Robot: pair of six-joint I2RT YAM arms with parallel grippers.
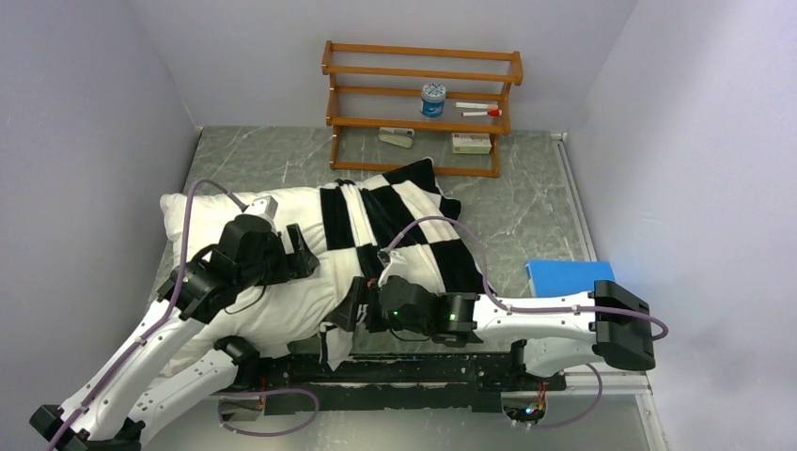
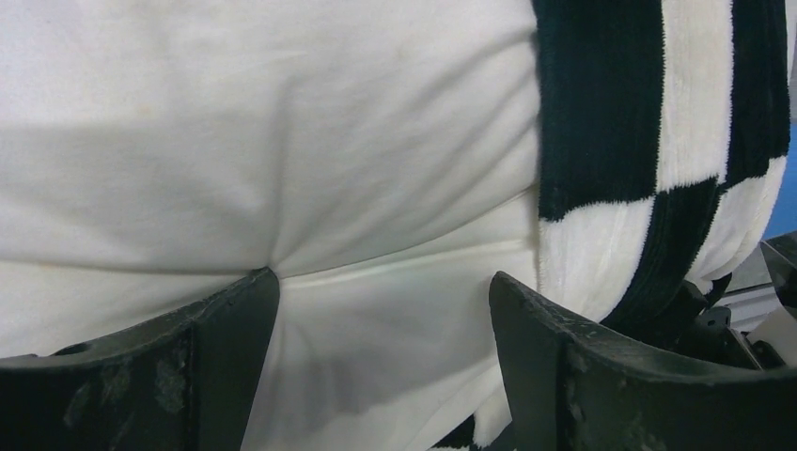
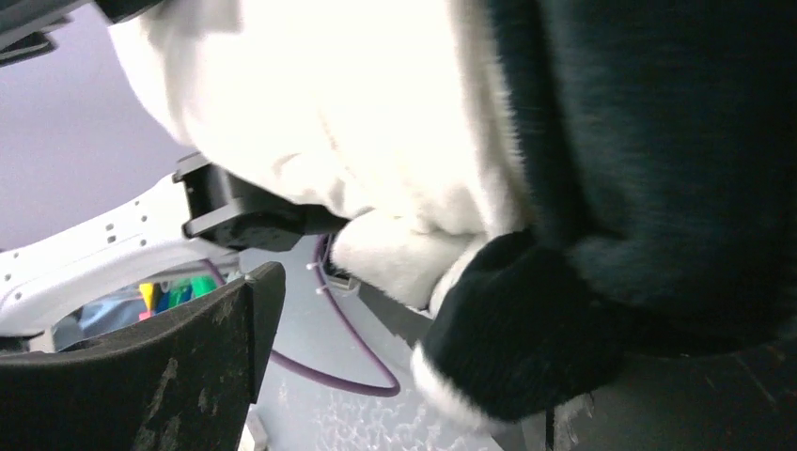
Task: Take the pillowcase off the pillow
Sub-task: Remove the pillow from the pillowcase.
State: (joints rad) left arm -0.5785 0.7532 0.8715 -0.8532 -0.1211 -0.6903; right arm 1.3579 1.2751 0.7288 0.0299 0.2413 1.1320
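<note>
The white pillow (image 1: 244, 211) lies across the left middle of the table. The black-and-white checkered pillowcase (image 1: 414, 225) covers its right half. My left gripper (image 1: 303, 254) is open and presses down on the bare pillow just left of the pillowcase's edge. In the left wrist view its fingers (image 2: 240, 310) dent the pillow (image 2: 282, 141), with the pillowcase (image 2: 601, 103) at the right. My right gripper (image 1: 354, 305) is open at the pillowcase's near edge. In the right wrist view a black-and-white fold of pillowcase (image 3: 526, 348) hangs over one finger. The other finger (image 3: 226, 329) is bare.
A wooden shelf (image 1: 423, 70) with small items stands at the back. A blue flat pad (image 1: 564, 274) lies at the right, beside the right arm. Grey walls close in on both sides. The arms' base rail (image 1: 414, 368) runs along the near edge.
</note>
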